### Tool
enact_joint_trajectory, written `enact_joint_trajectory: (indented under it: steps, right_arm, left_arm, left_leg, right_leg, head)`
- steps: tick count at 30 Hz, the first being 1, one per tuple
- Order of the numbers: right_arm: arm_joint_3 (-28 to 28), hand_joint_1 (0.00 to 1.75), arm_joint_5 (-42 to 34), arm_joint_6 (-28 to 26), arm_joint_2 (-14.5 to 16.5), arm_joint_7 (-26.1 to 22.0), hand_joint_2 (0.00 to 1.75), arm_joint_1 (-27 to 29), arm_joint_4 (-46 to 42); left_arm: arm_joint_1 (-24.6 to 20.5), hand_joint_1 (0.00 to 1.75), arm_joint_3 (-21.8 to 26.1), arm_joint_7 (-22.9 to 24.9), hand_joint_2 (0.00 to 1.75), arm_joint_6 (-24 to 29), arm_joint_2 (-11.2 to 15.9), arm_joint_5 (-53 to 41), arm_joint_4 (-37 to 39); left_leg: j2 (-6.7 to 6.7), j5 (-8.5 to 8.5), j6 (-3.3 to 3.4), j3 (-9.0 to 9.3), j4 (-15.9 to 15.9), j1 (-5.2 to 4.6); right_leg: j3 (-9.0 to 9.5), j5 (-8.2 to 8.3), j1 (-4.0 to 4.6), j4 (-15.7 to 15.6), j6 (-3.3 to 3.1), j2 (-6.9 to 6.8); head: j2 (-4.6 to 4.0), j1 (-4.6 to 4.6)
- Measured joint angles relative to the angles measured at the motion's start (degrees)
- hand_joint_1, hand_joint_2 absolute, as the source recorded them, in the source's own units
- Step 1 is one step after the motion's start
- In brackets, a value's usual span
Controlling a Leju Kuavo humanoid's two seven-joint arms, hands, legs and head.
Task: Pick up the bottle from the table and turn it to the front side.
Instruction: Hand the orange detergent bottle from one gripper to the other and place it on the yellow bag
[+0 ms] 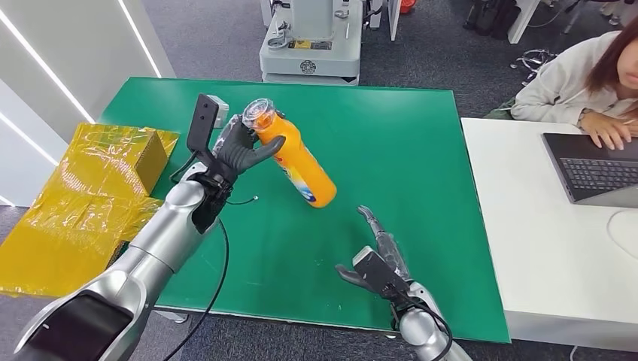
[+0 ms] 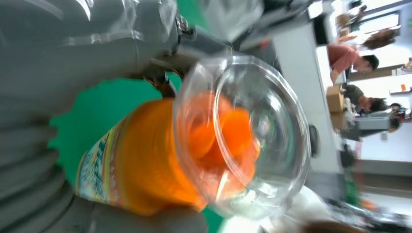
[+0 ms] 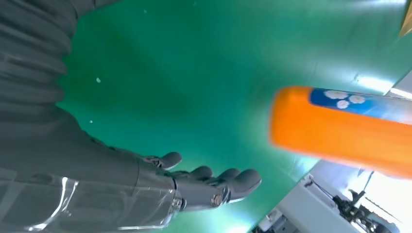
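Observation:
An orange bottle (image 1: 301, 160) with a clear cap (image 1: 259, 113) and a blue-and-white label hangs tilted over the green table (image 1: 399, 143). My left hand (image 1: 239, 147) grips it just below the cap, with the base pointing down toward the table's middle. The left wrist view looks straight at the clear cap (image 2: 243, 136) and the orange bottle (image 2: 141, 160) shoulder behind it. My right hand (image 1: 380, 259) hovers open over the table's near edge, below the bottle's base, fingers stretched out. Its wrist view shows the right hand (image 3: 194, 184) with the bottle (image 3: 340, 131) base beyond it.
Yellow plastic-wrapped boxes (image 1: 113, 173) lie on the table's left side. A white desk (image 1: 542, 226) adjoins on the right, with a laptop (image 1: 594, 169) and a seated person (image 1: 579, 75). A grey machine base (image 1: 310, 45) stands beyond the far edge.

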Motion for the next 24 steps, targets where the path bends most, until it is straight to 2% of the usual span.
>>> enact_joint_trajectory:
  steps: [6,13,16,19,22,24]
  right_arm:
    - [-0.67,0.0,0.04,0.56,-0.03,-0.81,1.75,0.06,0.1]
    - [-0.83,0.0,-0.03,0.65,-0.03,-1.09,1.75,0.06,0.2]
    - [-1.04,0.0,0.02,0.65,-0.03,-1.13,1.75,0.11,0.17]
    - [-1.19,0.0,0.27,0.66,-0.03,-1.25,1.75,0.28,0.05]
    - [-1.61,0.0,0.7,0.65,-0.03,-1.32,1.75,0.71,-0.28]
    - [-2.11,0.0,0.82,0.58,-0.05,-1.48,1.75,1.11,-0.57]
  left_arm:
    - [-1.61,1.75,-0.15,-3.24,1.75,12.96,1.52,-28.08,-1.61]
    - [-2.42,1.75,-0.15,-2.88,1.75,17.93,3.26,-47.08,-3.53]
    - [-2.84,1.75,-0.16,-2.53,1.75,19.1,3.87,-51.34,-3.75]
    - [-3.21,1.75,-0.36,-0.75,1.75,23.73,4.49,-60.86,-3.78]
    - [-4.11,1.75,-1.41,3.96,1.75,27.98,5.42,-76.2,-3.64]
    - [-4.83,1.75,-2.13,6.99,1.75,28.58,5.98,-85.08,-3.12]
  left_leg:
    - [0.0,0.02,-0.04,0.0,0.0,0.01]
    - [0.0,0.03,-0.04,0.0,0.0,0.0]
    - [0.01,0.03,-0.04,0.0,0.0,0.0]
    - [0.0,0.03,-0.04,0.0,0.0,0.01]
    - [0.0,0.03,-0.04,0.0,0.0,0.01]
    - [0.0,0.03,-0.04,0.0,0.0,0.01]
  right_leg:
    - [0.0,0.0,0.0,0.02,0.0,0.01]
    - [0.0,0.0,0.0,0.02,-0.01,0.01]
    - [0.0,0.01,0.0,0.02,-0.01,0.01]
    - [0.0,0.01,0.0,0.02,-0.01,0.01]
    - [-0.01,0.01,0.0,0.02,-0.01,0.01]
    - [-0.01,0.0,0.0,0.02,-0.01,0.01]
  head:
    - [0.0,0.0]
    - [0.0,0.0]
    - [0.0,0.0]
    - [0.0,-0.01]
    - [0.0,-0.01]
    - [0.0,-0.01]
